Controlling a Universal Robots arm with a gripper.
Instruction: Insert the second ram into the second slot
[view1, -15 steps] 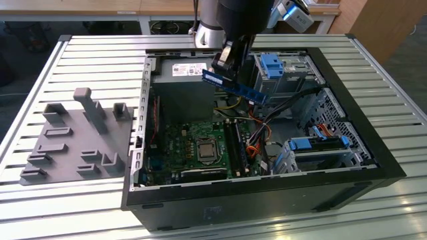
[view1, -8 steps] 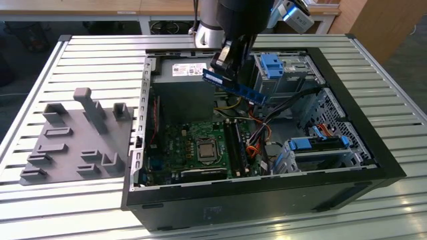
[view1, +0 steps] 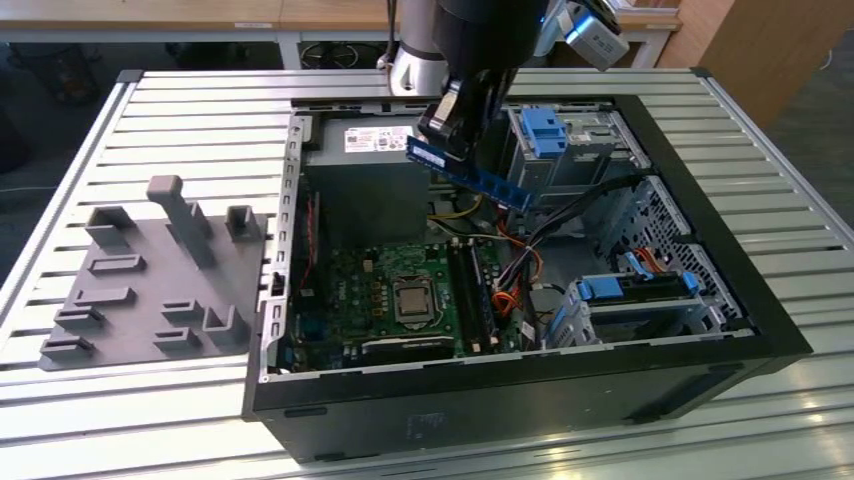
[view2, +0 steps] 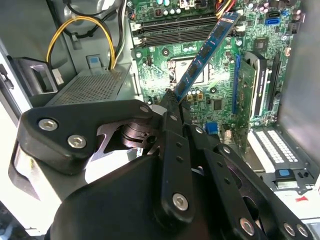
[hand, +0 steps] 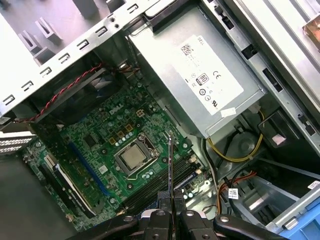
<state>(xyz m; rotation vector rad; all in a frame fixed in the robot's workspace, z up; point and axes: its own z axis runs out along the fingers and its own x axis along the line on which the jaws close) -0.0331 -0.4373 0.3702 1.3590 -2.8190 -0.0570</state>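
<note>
Nearest, in the second wrist view, the gripper (view2: 172, 100) is clamped near the middle of the second ram (view2: 207, 50), a blue strip held tilted in the air. In the upper centre of the exterior view, the strip is held above the open case (view1: 534, 390). Farther off, the memory slots (view2: 170, 30) are not yet reached. Transport is judged the step in hand. Seating calls for the strip's edge to be aligned with the slot.

Open black computer case (view1: 534, 400) on slatted table (view1: 200, 110), green motherboard (view1: 350, 290), grey power supply (view1: 367, 190), grey fixture plate (view1: 134, 300)
</note>
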